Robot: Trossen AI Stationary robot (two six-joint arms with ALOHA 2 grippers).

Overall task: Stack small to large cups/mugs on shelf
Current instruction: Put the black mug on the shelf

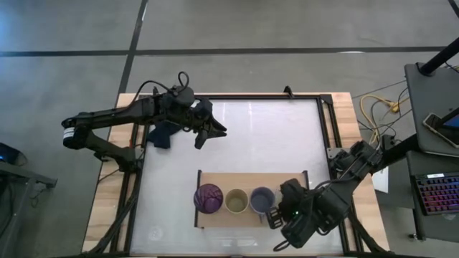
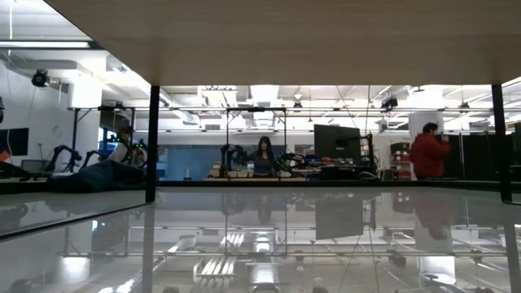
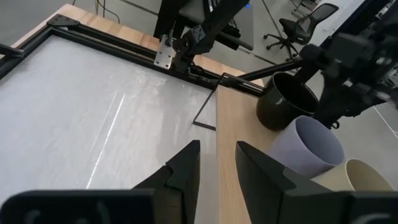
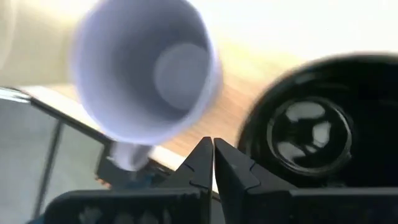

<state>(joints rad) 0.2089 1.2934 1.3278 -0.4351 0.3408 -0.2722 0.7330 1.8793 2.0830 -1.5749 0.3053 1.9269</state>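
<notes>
The light-wood shelf (image 1: pixel 244 179) stands near the table's near edge. On it, in a row from left to right, stand the purple tumbler (image 1: pixel 209 198), the pale yellow cup (image 1: pixel 237 201) and the grey-lavender mug (image 1: pixel 262 200). My right arm hides the black mug in the high view. The black mug shows in the left wrist view (image 3: pixel 283 102) beside the lavender mug (image 3: pixel 308 149), and in the right wrist view (image 4: pixel 317 134). My right gripper (image 4: pixel 213 152) is shut, above the gap between the lavender mug (image 4: pixel 149 68) and the black mug. My left gripper (image 3: pixel 216 163) is slightly open and empty over the table's far left.
A dark blue cloth (image 1: pixel 161 135) lies at the table's far left, under my left arm. The black table frame (image 1: pixel 326 136) runs along the edges. In the low view the shelf's underside (image 2: pixel 260 32) and its black legs (image 2: pixel 152 142) show, with people far off in the room.
</notes>
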